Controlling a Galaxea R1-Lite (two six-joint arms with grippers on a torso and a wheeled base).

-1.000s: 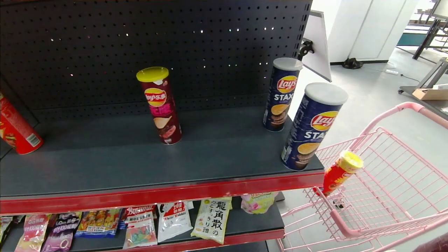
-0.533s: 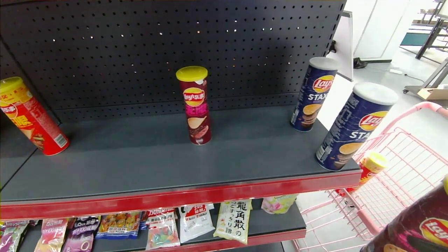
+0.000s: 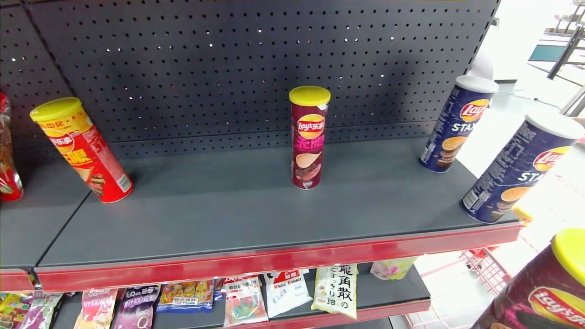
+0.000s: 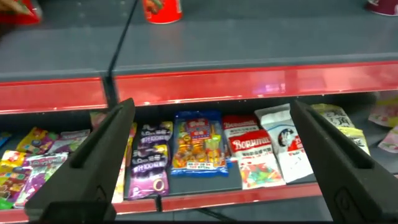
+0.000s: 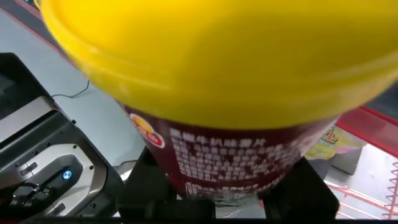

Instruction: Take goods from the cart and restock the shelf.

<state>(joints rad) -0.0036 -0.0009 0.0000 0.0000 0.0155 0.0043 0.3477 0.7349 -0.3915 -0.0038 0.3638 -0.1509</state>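
Observation:
A maroon chips can point(image 3: 544, 292) with a yellow lid rises at the lower right of the head view, below the shelf's front edge. In the right wrist view my right gripper point(image 5: 224, 199) is shut on that can point(image 5: 230, 162), its dark fingers point(image 5: 149, 190) clasping the body under the lid. The grey top shelf point(image 3: 256, 205) carries another maroon can point(image 3: 308, 137) upright in the middle. My left gripper point(image 4: 211, 106) is open and holds nothing, facing the red shelf lip point(image 4: 249, 81) and the snack bags below.
A red can point(image 3: 82, 148) stands toward the shelf's left end. Two blue cans point(image 3: 457, 123) point(image 3: 518, 169) stand at the right end, one near the front corner. Snack bags point(image 3: 237, 301) fill the lower shelf. The pink cart point(image 3: 484, 269) sits beyond the right corner.
The head camera has turned left, so the shelf contents slid right in the picture. The maroon can in my right gripper has risen into view at the lower right.

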